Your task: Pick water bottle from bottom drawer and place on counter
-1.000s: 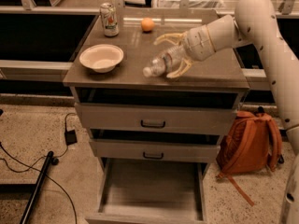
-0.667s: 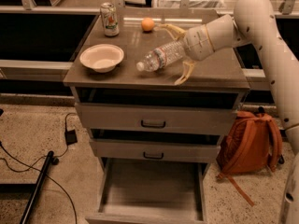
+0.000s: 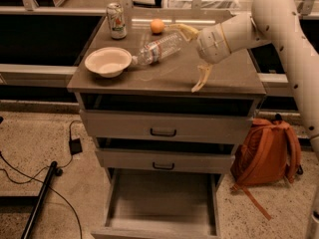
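The small clear crinkled plastic water bottle [image 3: 158, 48] lies on the glossy grey-brown counter [image 3: 227, 76]; the cream two-finger gripper [image 3: 185, 59] beside it is spread wide, holding nothing.

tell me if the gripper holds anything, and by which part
Nothing seems held: the gripper is open over the counter, fingers spread wide, one finger at the base end of the water bottle lying there.

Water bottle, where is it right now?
Camera view: the water bottle is tipped on its side at mid-counter, cap beside the bowl, base at the open gripper toward the picture's right.
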